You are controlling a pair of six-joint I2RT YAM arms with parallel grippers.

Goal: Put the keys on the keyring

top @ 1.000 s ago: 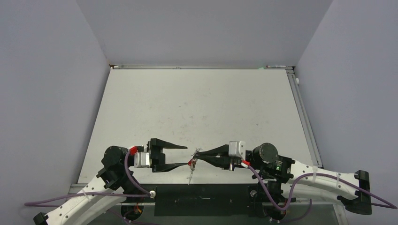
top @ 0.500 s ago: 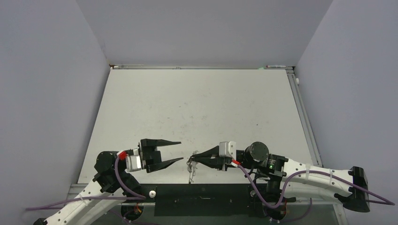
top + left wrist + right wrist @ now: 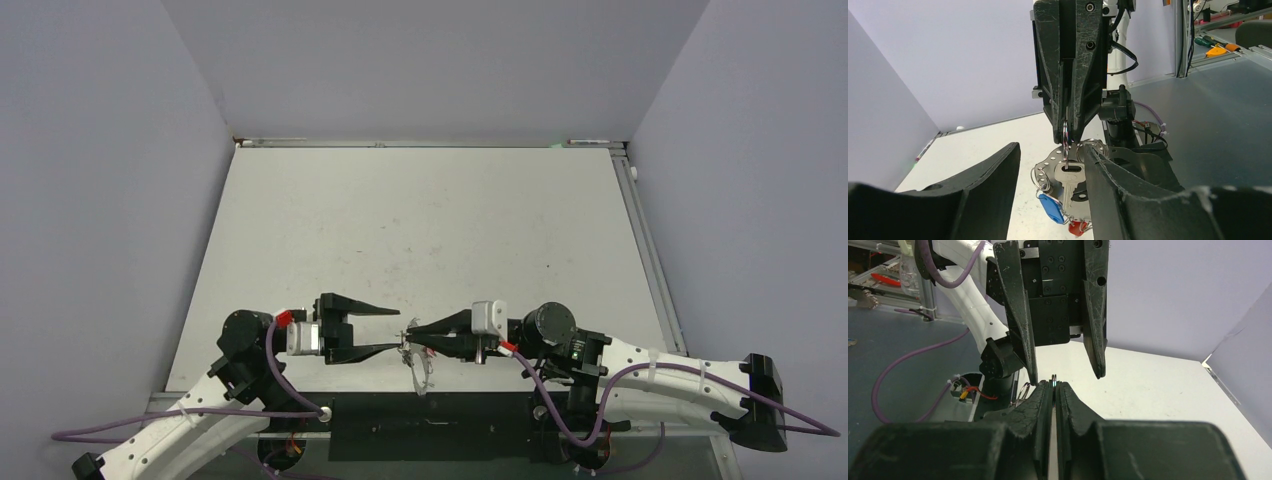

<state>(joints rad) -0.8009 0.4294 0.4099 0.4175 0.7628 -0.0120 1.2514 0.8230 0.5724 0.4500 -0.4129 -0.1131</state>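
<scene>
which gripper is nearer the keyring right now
Right. The right gripper is shut on the keyring, which hangs below its tips; the left gripper is open, one finger close beside it.

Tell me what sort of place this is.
Probably a robotics lab test cell: a white table boxed in by plain walls, the left arm and right arm bolted at its edge, and hand tools and aluminium framing beyond it.
</scene>
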